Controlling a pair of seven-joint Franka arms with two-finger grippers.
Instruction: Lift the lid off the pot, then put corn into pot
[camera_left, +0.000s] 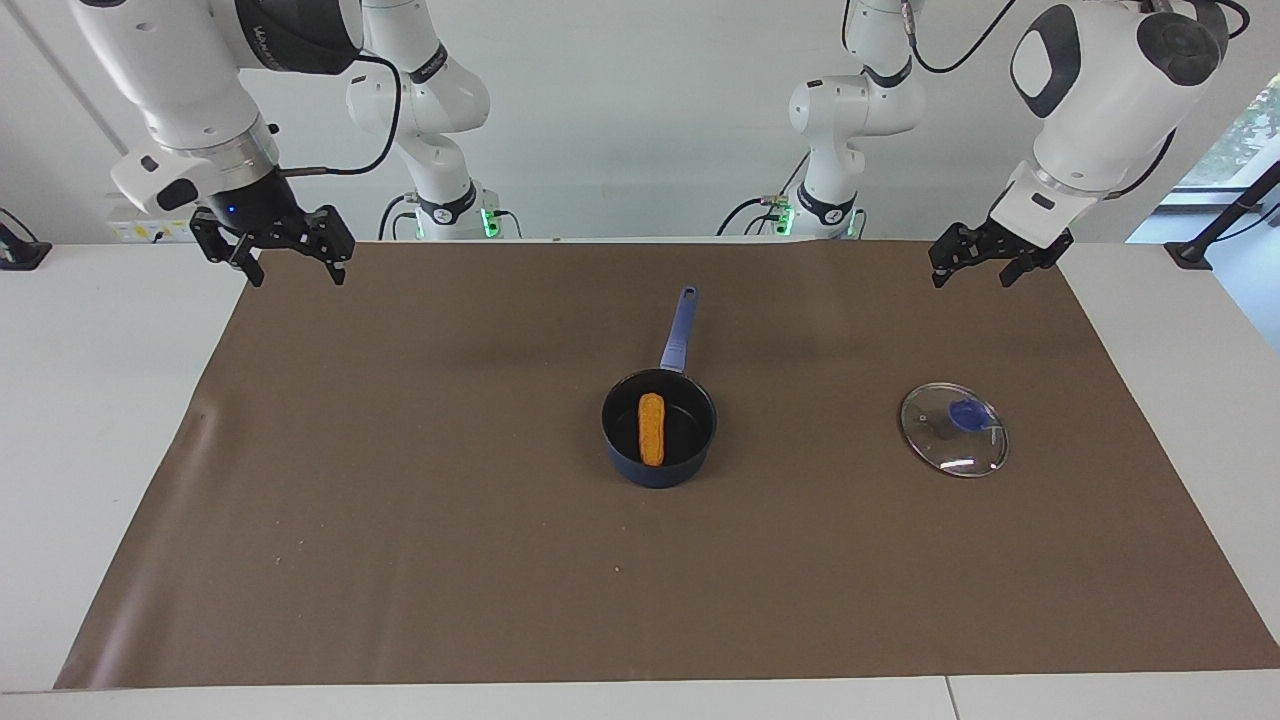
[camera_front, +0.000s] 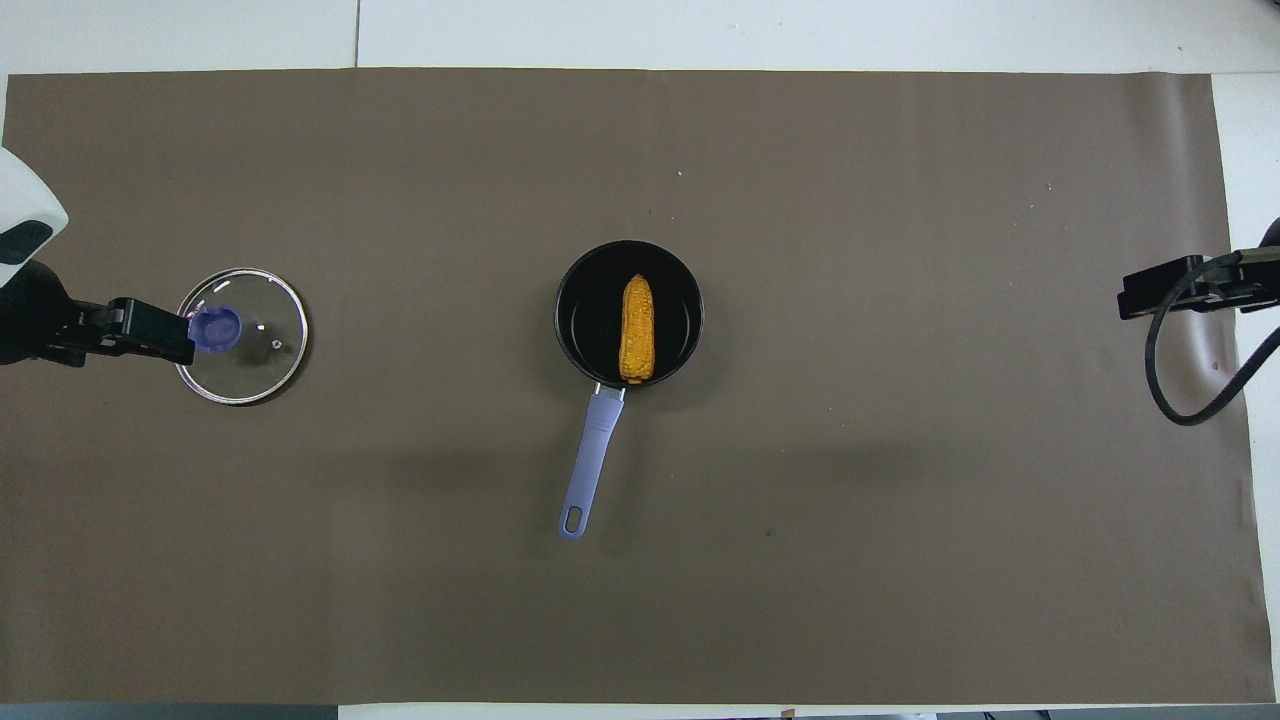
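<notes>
The dark navy pot (camera_left: 662, 474) stands uncovered in the middle of the brown mat, its light blue handle (camera_left: 678, 330) pointing toward the robots. The yellow-orange corn (camera_left: 651, 428) lies inside the pot (camera_front: 585, 300), also seen in the overhead view (camera_front: 637, 328). The glass lid (camera_left: 953, 435) with its blue knob (camera_left: 965, 413) lies flat on the mat toward the left arm's end (camera_front: 255, 345). My left gripper (camera_left: 975, 275) is open and empty, raised in the air, apart from the lid. My right gripper (camera_left: 297, 272) is open and empty, raised over the mat's edge at the right arm's end.
The brown mat (camera_left: 400, 520) covers most of the white table (camera_left: 90, 400). A black cable (camera_front: 1175, 390) hangs by the right gripper (camera_front: 1165, 288). In the overhead view the left gripper (camera_front: 150, 335) overlaps the lid's edge.
</notes>
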